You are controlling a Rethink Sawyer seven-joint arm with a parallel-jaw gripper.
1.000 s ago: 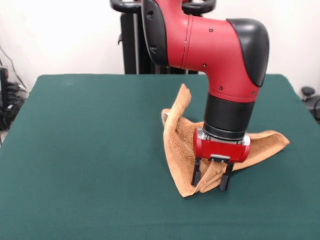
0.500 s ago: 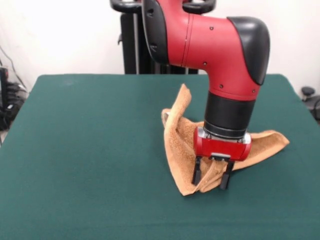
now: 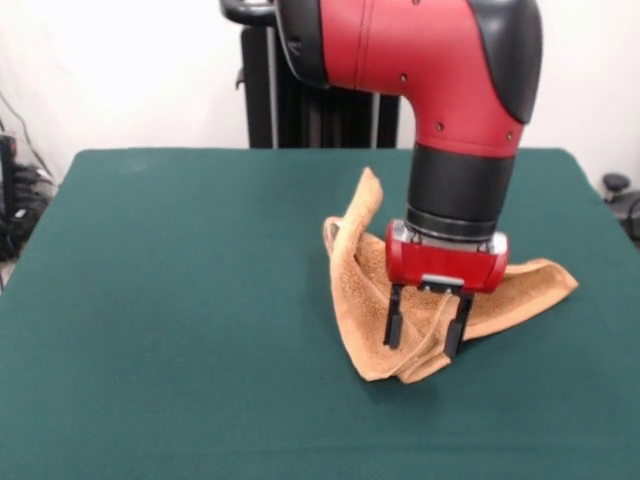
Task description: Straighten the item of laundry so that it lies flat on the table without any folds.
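Item of laundry (image 3: 362, 300): orange-tan terry towel, crumpled, right of the counter's middle, closer to the right edge than to the left, well clear of every corner. Not flat; folded over itself in several layers.

Nearest the front edge: a rounded bottom corner of the cloth, resting on the green surface, a doubled fold running up from it. Just above that corner: the hand (image 3: 427, 334), two dark fingers (image 3: 394, 322) pointing down at a slant, spread apart, a ridge of towel standing between them. Cannot tell whether either finger presses the cloth; no clamp on it visible, jaws standing open around the fold. Fingertips above the counter, a small shadow below on the felt.

Farther back: red block of the hand's body, silver ring above it, then a black wrist section, hiding the towel's middle. To the right of it: a long flap stretching out toward the right edge, ending in a blunt point, lying low on the surface. To the left: a broad panel sloping down to the counter, its left border curled.

Farther still: a narrow peak of cloth pointing up toward the far edge, raised off the surface, leaning slightly right.

Counter (image 3: 180, 300): dark green felt top, much larger than the towel. Behind the far edge: black pedestal (image 3: 262, 90) at the white wall, red arm (image 3: 400, 60) bending down from above.
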